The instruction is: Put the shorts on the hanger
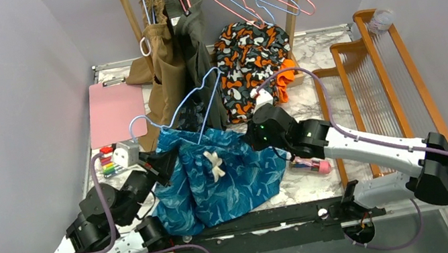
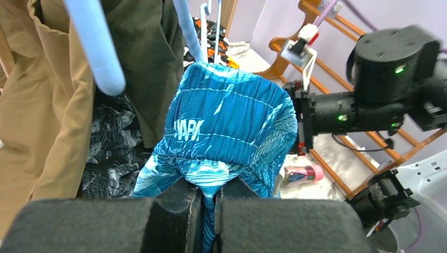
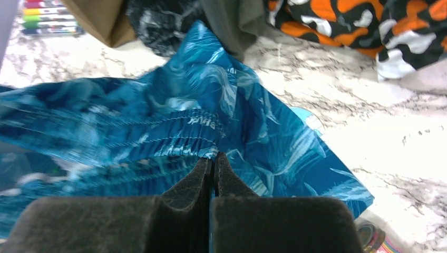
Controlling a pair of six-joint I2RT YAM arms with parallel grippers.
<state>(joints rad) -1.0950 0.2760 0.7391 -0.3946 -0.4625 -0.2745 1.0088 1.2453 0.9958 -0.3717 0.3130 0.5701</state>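
- The left gripper has its dark foam pads pressed together on a fold of the shorts.
- The gathered waistband spans across to the right gripper, which seems to pinch its far edge.
- The hanger is a blurred bar up close; a thinner strand of it drops to the top of the waistband.
- A tan garment and an olive garment hang at left.
- A pink-capped item lies beside a wooden rack.
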